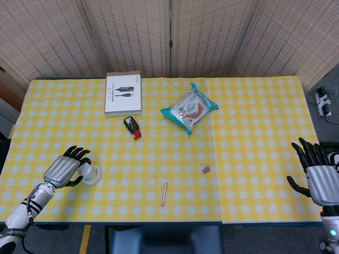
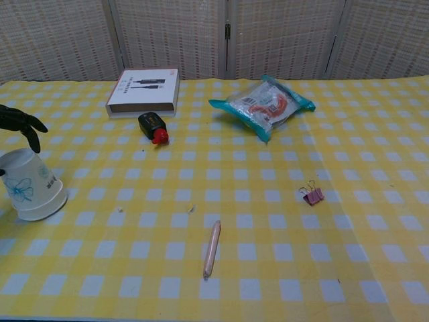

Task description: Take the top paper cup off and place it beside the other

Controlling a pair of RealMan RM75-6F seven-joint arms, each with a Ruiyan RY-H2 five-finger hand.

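The white paper cup stack (image 1: 91,174) with a blue flower print stands mouth-down near the table's front left edge, leaning slightly; in the chest view the paper cup stack (image 2: 30,186) looks like a single cup. My left hand (image 1: 65,169) wraps around its narrow end, fingers behind it and thumb in front. Only my left hand's dark fingertips (image 2: 19,121) show in the chest view, just behind the cup's top. My right hand (image 1: 321,179) hangs off the table's right edge with its fingers spread, holding nothing.
A pencil (image 1: 164,193) lies near the front middle, with a pink binder clip (image 1: 205,169) to its right. Farther back are a black and red gadget (image 1: 132,127), a white box (image 1: 123,93) and a teal snack bag (image 1: 189,108).
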